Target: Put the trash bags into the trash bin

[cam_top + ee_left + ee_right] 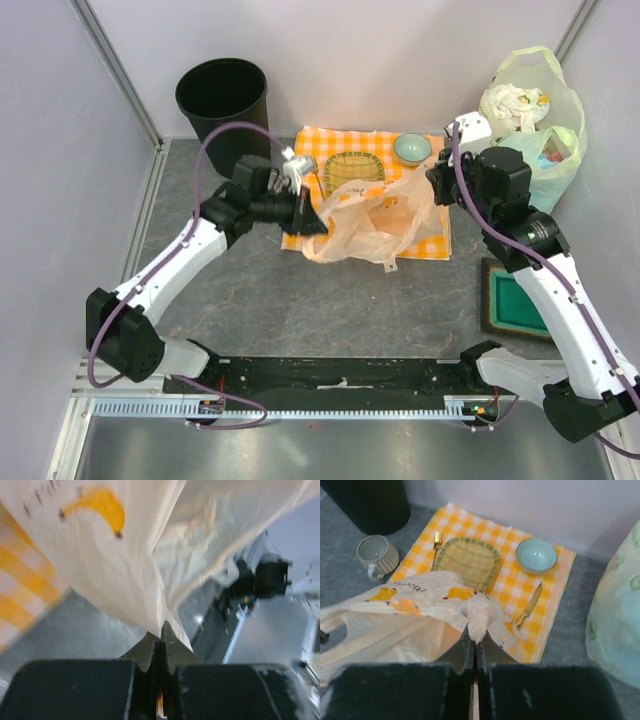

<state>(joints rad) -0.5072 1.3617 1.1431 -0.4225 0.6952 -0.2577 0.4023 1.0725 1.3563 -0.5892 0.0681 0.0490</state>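
Your left fingers (145, 652) are clamped shut on an edge of the peach trash bag (365, 225), and your right fingers (457, 655) are pinched tight on its twisted handle. The bag is spread between both arms over the yellow checked cloth (432, 243) on the desk (300, 310). The black trash bin (222, 95) stands at the far left, well apart from the bag.

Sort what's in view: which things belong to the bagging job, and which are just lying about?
Job: peach bag, black bin, left gripper, right gripper.
Lying about: green bag, checked cloth, bowl, mug, woven plate, fork, knife.
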